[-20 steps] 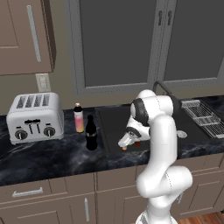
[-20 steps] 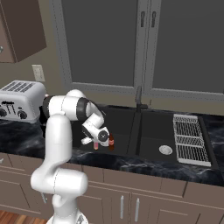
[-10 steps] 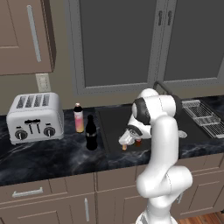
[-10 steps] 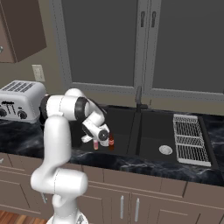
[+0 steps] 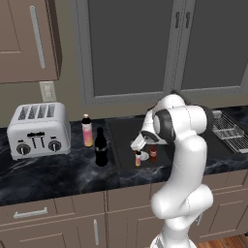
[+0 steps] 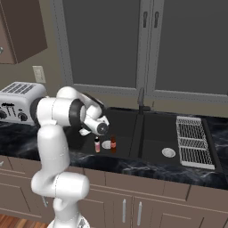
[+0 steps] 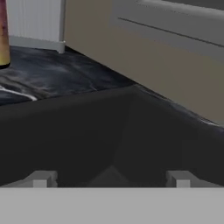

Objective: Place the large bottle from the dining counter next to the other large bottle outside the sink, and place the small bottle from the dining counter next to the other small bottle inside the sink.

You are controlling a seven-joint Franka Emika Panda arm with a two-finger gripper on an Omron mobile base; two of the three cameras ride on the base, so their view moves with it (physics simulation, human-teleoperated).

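No text, brand, number or sign can be read anywhere. The black cola-style bottle (image 5: pixel 100 151) at centre left has a label band too faint to read.

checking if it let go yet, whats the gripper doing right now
Gripper: open, holding nothing; its fingertips stand wide apart over the dark sink.
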